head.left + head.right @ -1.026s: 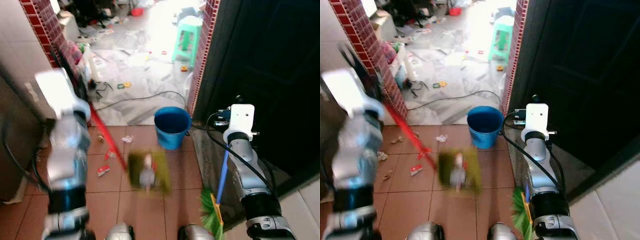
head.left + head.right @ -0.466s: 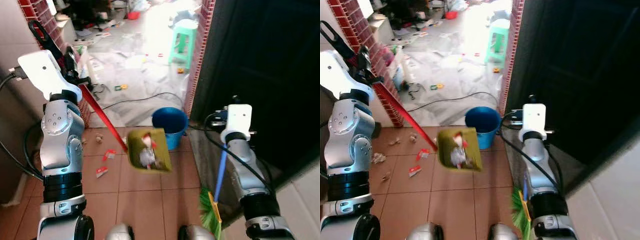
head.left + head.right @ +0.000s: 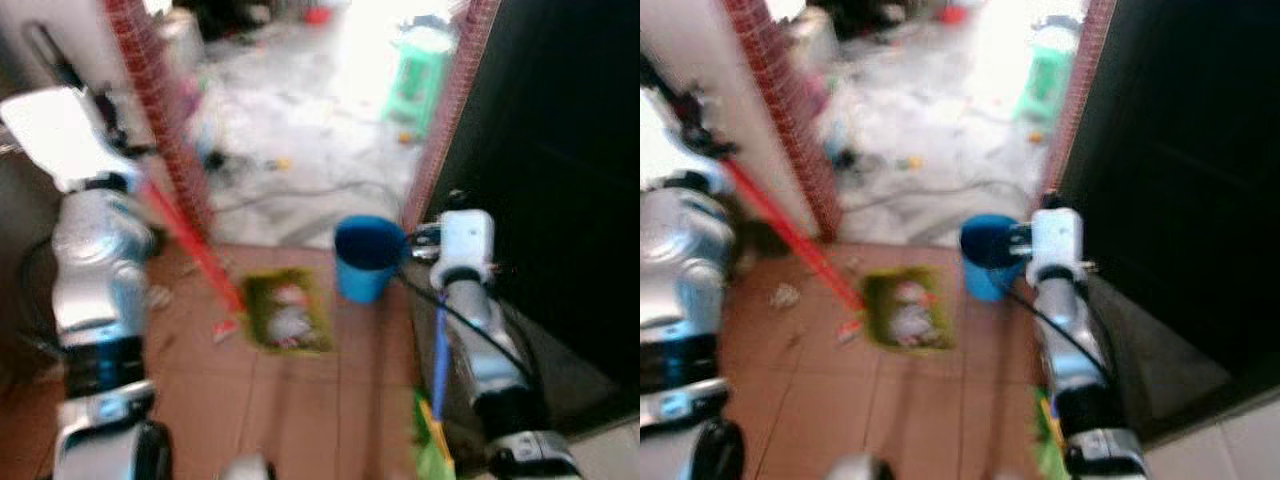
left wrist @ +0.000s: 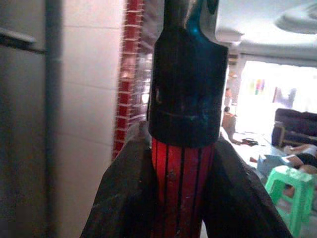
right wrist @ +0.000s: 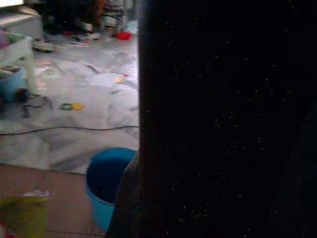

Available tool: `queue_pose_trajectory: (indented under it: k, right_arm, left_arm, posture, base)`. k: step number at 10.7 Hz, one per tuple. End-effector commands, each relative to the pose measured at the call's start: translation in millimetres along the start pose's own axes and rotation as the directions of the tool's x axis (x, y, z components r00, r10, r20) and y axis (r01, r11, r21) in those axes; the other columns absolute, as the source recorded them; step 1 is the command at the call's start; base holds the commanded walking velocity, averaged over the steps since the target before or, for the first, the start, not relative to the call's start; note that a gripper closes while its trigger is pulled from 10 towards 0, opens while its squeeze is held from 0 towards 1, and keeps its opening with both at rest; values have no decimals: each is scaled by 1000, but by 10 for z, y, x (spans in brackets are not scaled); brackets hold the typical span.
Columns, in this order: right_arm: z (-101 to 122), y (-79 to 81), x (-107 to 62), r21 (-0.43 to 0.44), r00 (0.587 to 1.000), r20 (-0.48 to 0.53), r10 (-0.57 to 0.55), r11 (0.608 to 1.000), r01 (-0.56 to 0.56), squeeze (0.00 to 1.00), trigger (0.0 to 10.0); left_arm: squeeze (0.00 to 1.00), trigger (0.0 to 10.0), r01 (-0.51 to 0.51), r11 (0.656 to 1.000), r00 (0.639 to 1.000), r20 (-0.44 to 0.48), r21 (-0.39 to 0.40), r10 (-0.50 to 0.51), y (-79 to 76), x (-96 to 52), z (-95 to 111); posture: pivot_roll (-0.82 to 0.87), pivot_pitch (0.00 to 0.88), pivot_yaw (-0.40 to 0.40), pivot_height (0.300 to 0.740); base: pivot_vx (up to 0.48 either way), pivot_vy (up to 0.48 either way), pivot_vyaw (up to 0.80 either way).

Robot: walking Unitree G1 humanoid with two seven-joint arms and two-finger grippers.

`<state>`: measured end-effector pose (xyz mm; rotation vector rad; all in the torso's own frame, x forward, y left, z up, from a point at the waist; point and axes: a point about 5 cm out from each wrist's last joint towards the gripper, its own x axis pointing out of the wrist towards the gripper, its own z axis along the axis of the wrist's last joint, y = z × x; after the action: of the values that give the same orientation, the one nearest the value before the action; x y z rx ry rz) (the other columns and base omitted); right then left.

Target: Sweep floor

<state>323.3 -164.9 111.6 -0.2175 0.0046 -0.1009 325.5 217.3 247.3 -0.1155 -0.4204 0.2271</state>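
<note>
An olive-green dustpan (image 3: 288, 312) loaded with paper scraps hangs low over the brown tiles, left of a blue bucket (image 3: 367, 255). Its red handle (image 3: 190, 240) slants up to my left arm. In the left wrist view my left gripper (image 4: 182, 198) is shut on that red handle (image 4: 182, 178), with a black finger (image 4: 126, 198) on each side. My right gripper (image 3: 443, 292) is shut on the blue handle of a broom (image 3: 438, 345), whose green bristles (image 3: 432, 450) rest by my right foot. The right wrist view is dark, with the bucket (image 5: 106, 181) below.
A red brick pillar (image 3: 160, 130) stands at the left and a dark door (image 3: 560, 150) at the right. Paper scraps (image 3: 225, 328) lie on the tiles. Beyond the bucket lies a littered grey floor with a cable (image 3: 300, 195) and a green stool (image 3: 420, 75).
The whole picture has shifted and blurred, so the camera has moved. The dustpan now hangs higher and farther left of the bucket. Both grippers keep their hold.
</note>
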Motion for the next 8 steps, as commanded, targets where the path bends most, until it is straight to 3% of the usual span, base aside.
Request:
queue_pose_trajectory:
  k: [1,8]
  right_arm:
    - [1,-121,13,-39,1000,9,-29,999,29,0,10000]
    - [-18,-121,3,-35,1000,1,-28,999,28,0,10000]
  left_arm:
    - [0,10000,50,997,995,89,-53,-45,-155,35,167]
    - [0,10000,28,999,993,116,-37,-23,-111,70,213]
  posture:
    - [-59,25,12,740]
    - [-61,31,12,740]
  base:
    - [442,0,0]
    - [442,0,0]
